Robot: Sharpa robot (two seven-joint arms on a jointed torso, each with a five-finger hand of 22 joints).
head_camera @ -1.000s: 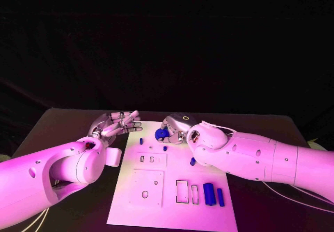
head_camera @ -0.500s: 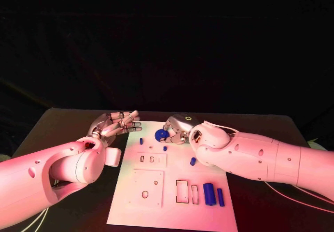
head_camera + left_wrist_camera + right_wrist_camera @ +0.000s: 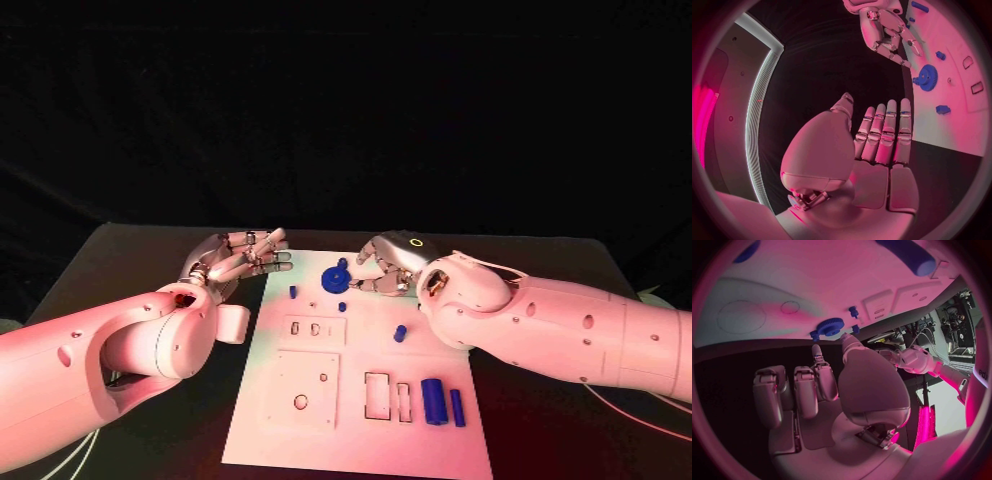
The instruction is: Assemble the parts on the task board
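The white task board (image 3: 361, 440) lies in the middle of the table. A blue gear (image 3: 336, 278) sits at its far end, also seen in the left wrist view (image 3: 927, 77) and the right wrist view (image 3: 829, 327). My right hand (image 3: 387, 262) hovers just right of the gear with its fingers (image 3: 891, 35) apart and nothing in them. My left hand (image 3: 238, 258) is held open, palm sideways, beside the board's far left corner. Small blue pegs (image 3: 293, 292) (image 3: 342, 307) (image 3: 400, 334) stand on the board.
Two longer blue pieces (image 3: 433, 401) (image 3: 457, 407) lie at the board's near right, next to rectangular slots (image 3: 378, 396). A plate with a round hole (image 3: 300, 402) is at the near left. Black table (image 3: 548, 440) surrounds the board.
The right hand has drawn back from the blue gear to the right. The gear rests on the board's far end. The left hand has not moved.
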